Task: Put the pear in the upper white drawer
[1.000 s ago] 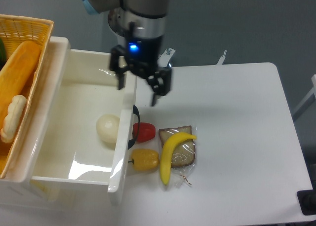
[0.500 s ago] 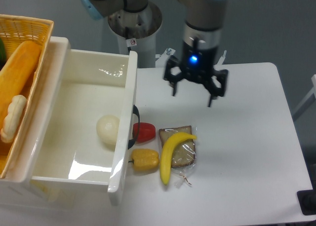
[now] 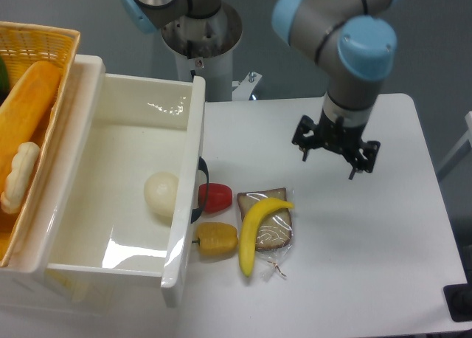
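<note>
Pear lies inside upper white drawer, against front wall beside dark handle. Hand hovers over white desk, fingers spread, holding nothing, well apart from drawer. Tomato, yellow pepper, banana on bagged bread sit just outside drawer front.

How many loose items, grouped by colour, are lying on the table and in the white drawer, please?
Cream-white: 1, the pear in the upper white drawer.
Red: 1, the red fruit.
Yellow-orange: 1, the pepper.
Yellow: 1, the banana.
Brown: 1, the bagged bread slice.
Total: 5.
</note>
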You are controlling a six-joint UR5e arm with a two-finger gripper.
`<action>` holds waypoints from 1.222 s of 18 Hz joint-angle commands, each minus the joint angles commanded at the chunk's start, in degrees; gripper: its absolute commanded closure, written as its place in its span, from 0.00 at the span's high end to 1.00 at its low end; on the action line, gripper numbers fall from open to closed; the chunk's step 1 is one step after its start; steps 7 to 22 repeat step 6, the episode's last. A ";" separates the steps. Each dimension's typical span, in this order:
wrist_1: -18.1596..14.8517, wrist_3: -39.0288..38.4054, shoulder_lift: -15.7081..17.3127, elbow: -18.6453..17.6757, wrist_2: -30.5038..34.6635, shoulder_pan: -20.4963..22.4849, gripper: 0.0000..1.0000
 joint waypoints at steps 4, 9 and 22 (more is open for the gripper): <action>1.14 2.63 -4.39 1.76 -0.09 1.85 1.00; 1.93 2.99 -5.46 2.02 -0.09 2.46 1.00; 1.93 2.99 -5.46 2.02 -0.09 2.46 1.00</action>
